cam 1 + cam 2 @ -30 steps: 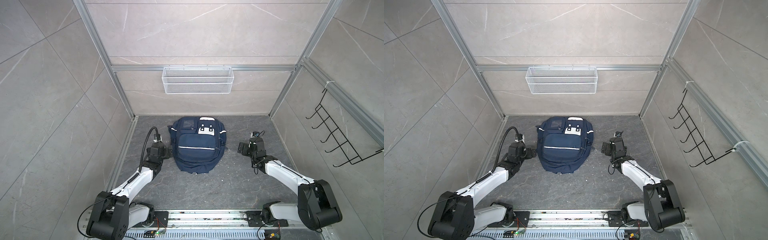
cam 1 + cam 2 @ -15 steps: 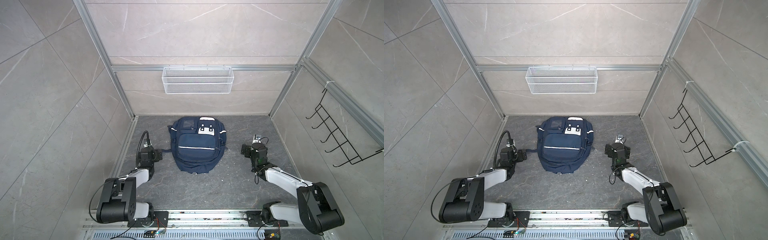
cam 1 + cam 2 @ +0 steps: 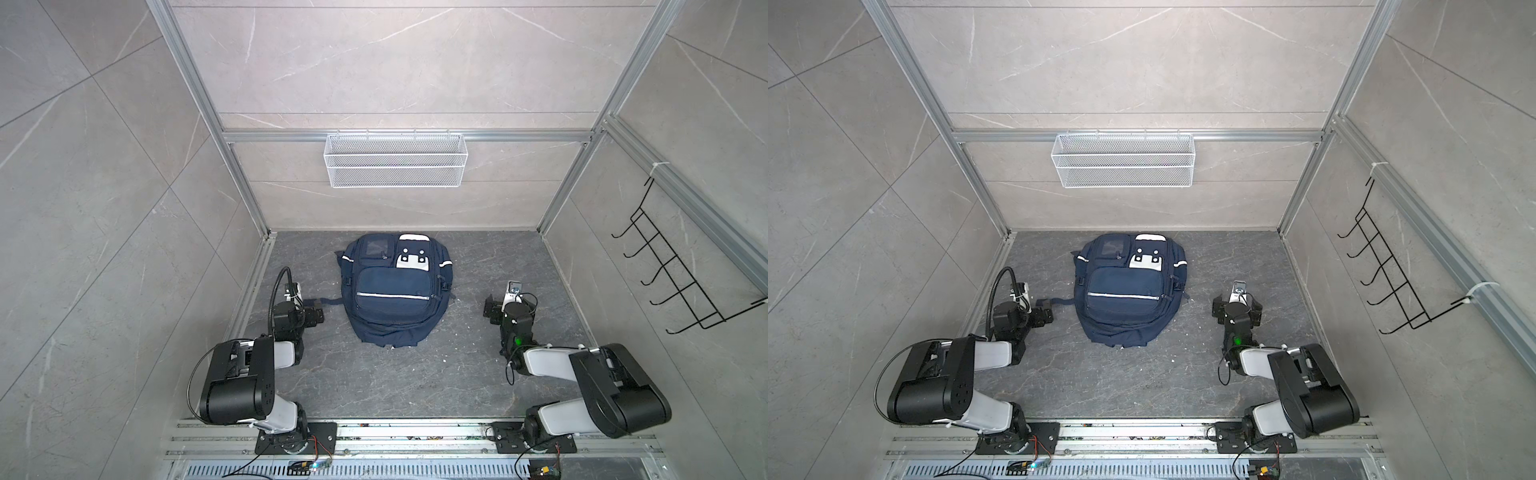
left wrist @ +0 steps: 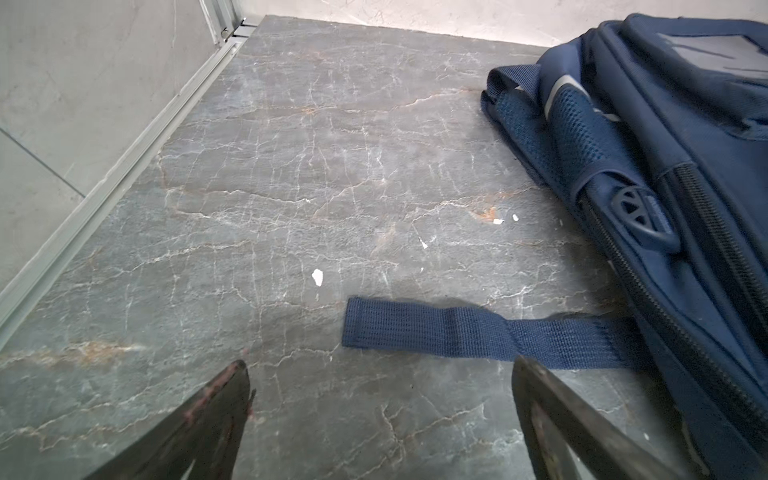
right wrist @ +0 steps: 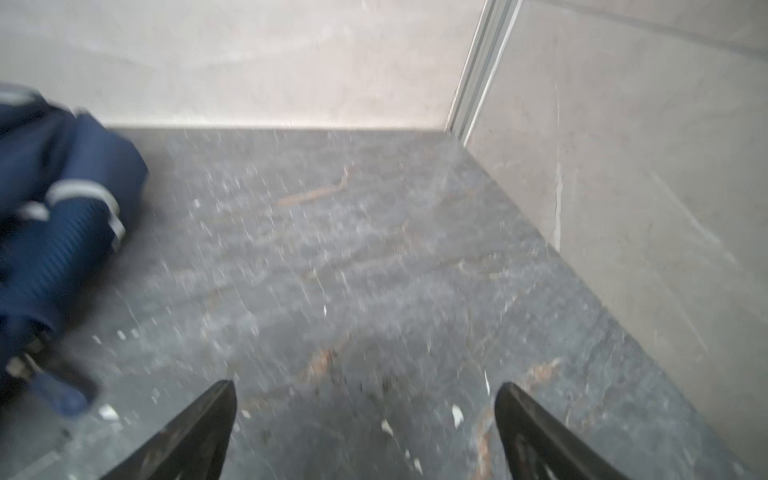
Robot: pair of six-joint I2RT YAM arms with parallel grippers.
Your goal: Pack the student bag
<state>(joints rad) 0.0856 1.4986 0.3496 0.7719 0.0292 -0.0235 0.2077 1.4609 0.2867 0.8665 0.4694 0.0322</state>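
The dark grey, marble-veined worktop (image 3: 415,374) carries the student bag (image 3: 392,299), which lies flat on its back at the middle rear, close to the back wall and well apart from both side walls. It has not shifted from a second ago.

A white wire basket (image 3: 395,166) hangs on the back wall above it.

Both arms have folded back toward their bases since the earlier pictures, away from the bag's sides. The left end effector (image 4: 380,365) has its fingers spread wide, holding nothing, low over the worktop. The right end effector (image 5: 365,386) is likewise spread and holds nothing, out to the bag's other side. That wrist view is blurred.

On the bag's front are a white patch (image 3: 411,262), a clear window pocket (image 3: 374,249) and a thin silver stripe (image 3: 392,296). Any marks on them are too small to read. A navy webbing strap (image 4: 457,332) trails flat from the bag toward the left end effector, and I cannot tell whether it touches a finger. The emblem on the side buckle (image 4: 640,216) is unreadable. White flecks (image 4: 317,276) dot the worktop.
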